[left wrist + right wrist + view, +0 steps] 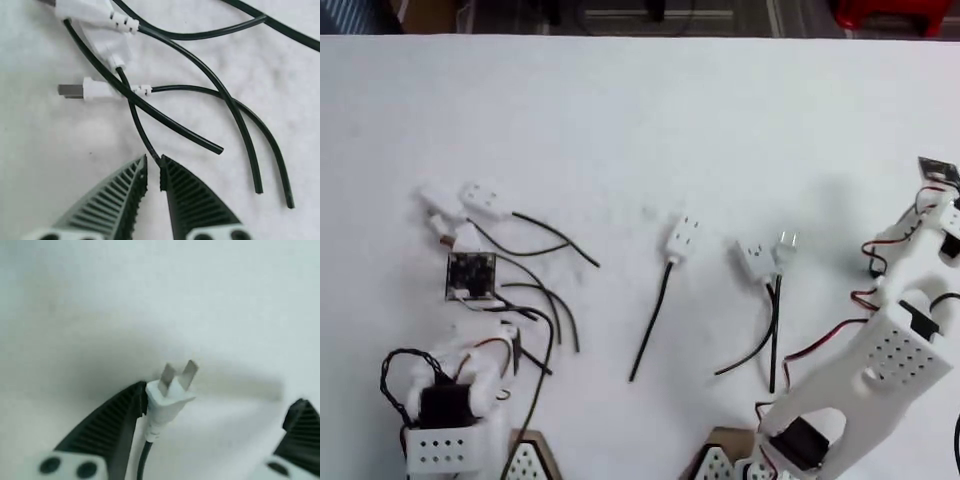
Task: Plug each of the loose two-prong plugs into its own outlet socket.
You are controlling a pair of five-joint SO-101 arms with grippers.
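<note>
Where my left gripper (153, 166) sat: low over the white table (640, 110), its ribbed grey fingers (115, 200) narrowed to a slit with table showing through, and a thin black cord (134, 112) running up to one tip.
Left tangle: just past those tips lay a white plug with a grey metal end (97, 90), crossed by a second black cord (150, 112). More cords fanned outward, their cut ends apart from one another.
Right gripper (220, 397): spread wide. A white two-prong plug on a black lead (167, 395) rested against the inner edge of one dark ribbed finger (110, 420), with the other finger well apart.
Mid-table: a white socket block (682, 237) lay by itself, its black lead trailing toward the near edge, with white tabletop on both sides.
Right pair: a second white socket block (756, 258) lay just beside a white plug with bare prongs (786, 250), near the white right arm (880, 360).
Far edge: a broad band of white tabletop lay between the plugs and that edge.
</note>
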